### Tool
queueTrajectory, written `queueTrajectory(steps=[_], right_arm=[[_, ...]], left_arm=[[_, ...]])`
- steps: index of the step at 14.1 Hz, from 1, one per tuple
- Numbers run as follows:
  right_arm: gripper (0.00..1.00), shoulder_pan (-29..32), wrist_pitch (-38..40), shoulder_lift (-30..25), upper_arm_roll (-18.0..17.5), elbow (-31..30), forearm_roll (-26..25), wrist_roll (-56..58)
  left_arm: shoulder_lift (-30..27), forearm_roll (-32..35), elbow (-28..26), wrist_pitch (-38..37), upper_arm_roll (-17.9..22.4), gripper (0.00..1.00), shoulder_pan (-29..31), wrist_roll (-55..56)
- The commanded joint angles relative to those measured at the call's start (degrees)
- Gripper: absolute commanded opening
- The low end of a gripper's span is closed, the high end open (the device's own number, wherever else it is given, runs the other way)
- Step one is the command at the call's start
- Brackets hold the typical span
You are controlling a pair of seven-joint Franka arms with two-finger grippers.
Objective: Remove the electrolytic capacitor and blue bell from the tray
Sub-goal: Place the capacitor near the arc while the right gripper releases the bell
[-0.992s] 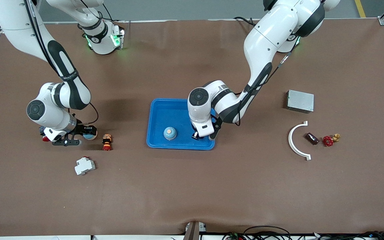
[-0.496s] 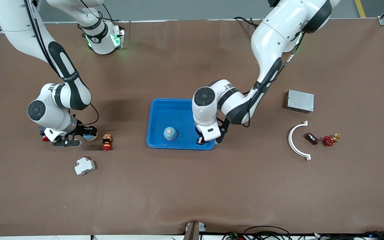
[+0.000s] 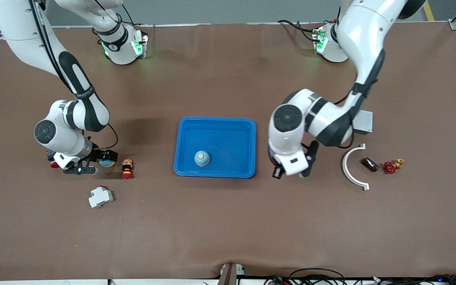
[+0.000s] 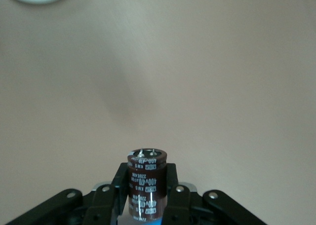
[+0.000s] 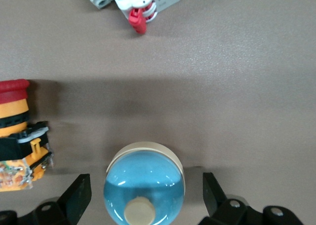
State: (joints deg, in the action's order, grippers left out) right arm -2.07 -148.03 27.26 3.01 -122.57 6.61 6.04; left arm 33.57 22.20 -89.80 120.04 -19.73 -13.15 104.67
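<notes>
Brown paper covers your bench [image 3: 228,221], where the left gripper [image 3: 278,173] hangs over bare surface just off the blue tray [image 3: 228,124] toward the left arm's end, clenched on a dark capacitor [image 4: 146,185] that stands upright between its fingers [image 4: 171,188]. One blue bell [image 3: 202,158] already sits inside the tray, at about seven o'clock from its centre. Your right gripper [image 3: 93,163] is low at the right arm's end, its jaws released and spread wide either side of a second blue bell [image 5: 144,184], which rests on the bench without either finger touching it. An orange-and-red push button [image 3: 127,168] lies just beside that bell, and a white breaker [image 3: 101,196] lies nearer the front camera. A white curved bracket [image 3: 350,166], a dark brown component [image 3: 370,164], a red valve [image 3: 390,167] and a grey metal box [image 3: 364,120] sit toward the left arm's end.
</notes>
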Motion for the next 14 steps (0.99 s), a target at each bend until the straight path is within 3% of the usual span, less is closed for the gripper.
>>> queueTrajectory(steps=[1, 5, 8, 14], right_arm=[[1.00, 0.57, 0.81, -0.10, -0.55, 1.71, 1.04, 1.08], [1.00, 0.57, 11.15, -2.12, -0.55, 7.23, 0.86, 0.73], [1.00, 0.13, 21.79, -2.91, -0.55, 13.74, 0.95, -0.93], [1.00, -6.70, 25.25, -6.60, -0.82, 14.99, 1.04, -21.54]], left_arm=[[-6.32, -0.58, -11.42, 0.54, -4.34, 0.00, 7.77, -6.22], [-6.76, 0.04, -18.38, 1.24, -4.53, 0.00, 12.87, -14.65], [-4.13, 0.12, -19.00, 4.39, -4.62, 0.00, 18.85, -17.46], [-1.40, 0.30, -19.45, 8.18, -4.35, 0.01, 21.41, -22.67]])
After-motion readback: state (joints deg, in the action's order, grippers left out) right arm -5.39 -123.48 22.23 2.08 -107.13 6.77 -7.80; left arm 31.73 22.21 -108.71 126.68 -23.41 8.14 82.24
